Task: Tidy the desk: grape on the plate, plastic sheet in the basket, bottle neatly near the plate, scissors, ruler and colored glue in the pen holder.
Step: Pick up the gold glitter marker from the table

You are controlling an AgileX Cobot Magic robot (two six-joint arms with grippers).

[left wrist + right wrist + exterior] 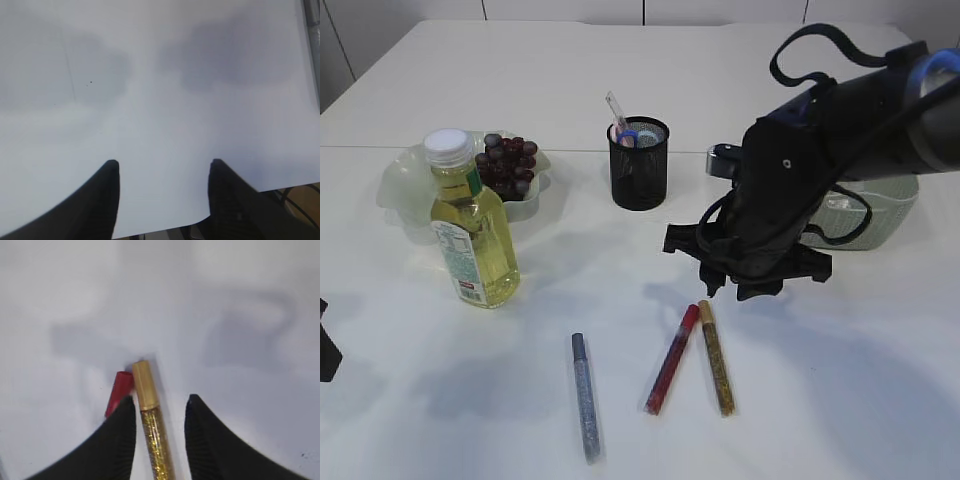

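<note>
On the near worktop (840,400) lie three glitter glue pens: a silver glue pen (585,395) at about 7 o'clock from the scene's centre, and at 5 o'clock a red glue pen (672,359) and a gold glue pen (716,356), their far caps almost touching.

The right end effector (720,290) hangs just over those caps. The right wrist view shows what the exterior view cannot: its fingers are spread, with the gold pen's cap lying in the gap between them and the red cap just outside the left finger.

The step in hand seems to be picking up the gold pen. The next move likely calls for a short descent and a squeeze that leaves the red pen out.

The left end effector (164,170) is spread over bare worktop. The exterior view shows only a dark scrap at the left edge.

Farther back, the bottle (471,225) of yellow liquid stands upright at 9 o'clock, just before the clear plate (400,185) bearing the grapes (507,163). The mesh pen holder (639,165) at 12 o'clock already holds the scissors (631,136) and a ruler (616,108). The pale basket (880,215) sits behind the right arm at 3 o'clock. Whether the plastic sheet is inside cannot be told.
</note>
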